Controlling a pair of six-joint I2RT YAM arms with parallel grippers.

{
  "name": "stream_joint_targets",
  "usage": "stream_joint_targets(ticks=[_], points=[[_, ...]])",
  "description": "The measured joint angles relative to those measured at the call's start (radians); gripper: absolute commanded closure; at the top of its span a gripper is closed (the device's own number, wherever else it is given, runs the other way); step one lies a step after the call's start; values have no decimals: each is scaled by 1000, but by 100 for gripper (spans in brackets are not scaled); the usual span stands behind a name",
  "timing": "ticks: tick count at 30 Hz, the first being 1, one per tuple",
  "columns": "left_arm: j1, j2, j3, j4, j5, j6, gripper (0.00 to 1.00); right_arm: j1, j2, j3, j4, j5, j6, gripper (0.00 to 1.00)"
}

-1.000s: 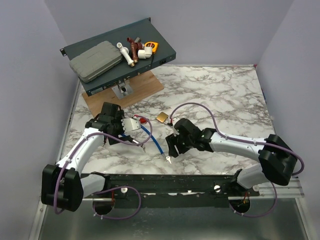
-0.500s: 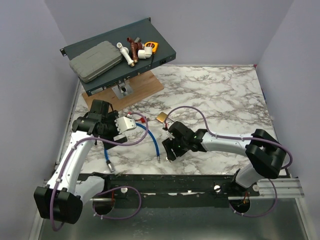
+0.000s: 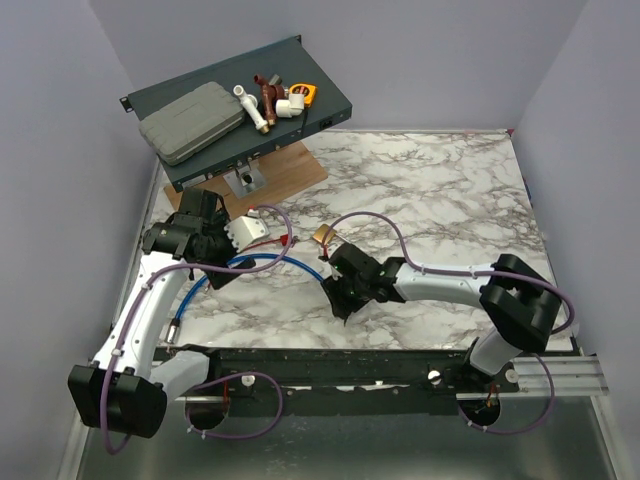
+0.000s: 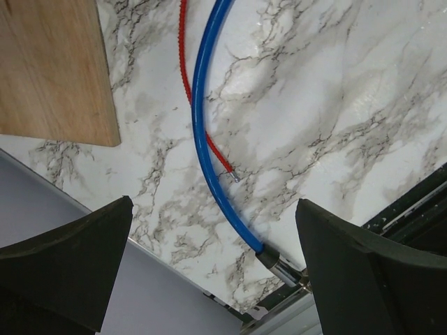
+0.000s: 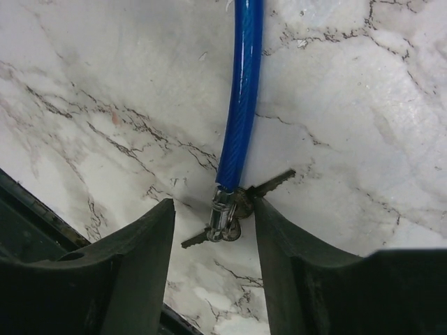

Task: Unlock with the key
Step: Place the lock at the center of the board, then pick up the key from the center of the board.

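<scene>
A blue cable (image 5: 241, 91) ends in a metal ferrule lying over two small silver-grey keys; one key (image 5: 271, 184) points right, the other (image 5: 194, 239) left. My right gripper (image 5: 213, 209) stands open low over the marble, its fingers either side of that ferrule and the keys. The right finger is close against a key head; the left has a gap. From the top view the right gripper (image 3: 340, 300) hides the keys. The brass padlock (image 3: 323, 236) lies just behind it. My left gripper (image 4: 209, 279) is wide open and empty above the cable's other end (image 4: 279, 265).
A thin red cable (image 4: 185, 77) lies beside the blue one. A wooden board (image 3: 290, 175) at the back left carries a dark rack panel (image 3: 320, 100) with a grey case (image 3: 190, 120) and pipe fittings. A black rail (image 3: 350, 365) runs along the near edge.
The left arm has risen, and the blue cable now bows across the table. The right gripper has moved left over the keys, and its jaws have narrowed.
</scene>
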Motion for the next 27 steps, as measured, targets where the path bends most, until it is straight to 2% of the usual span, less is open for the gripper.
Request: stream_joint_targets(ticks=[6, 8, 10, 13, 27], points=[[0, 24, 6, 22, -29, -43, 1, 3, 2, 2, -13, 69, 5, 53], [0, 36, 7, 22, -29, -52, 2, 3, -10, -3, -30, 95, 8, 57], [0, 46, 8, 22, -29, -62, 2, 3, -37, -19, -46, 118, 14, 66], [0, 58, 16, 21, -29, -73, 2, 3, -82, -35, -58, 144, 21, 70], [0, 62, 18, 6, -35, -84, 2, 3, -74, -36, -50, 164, 25, 66]])
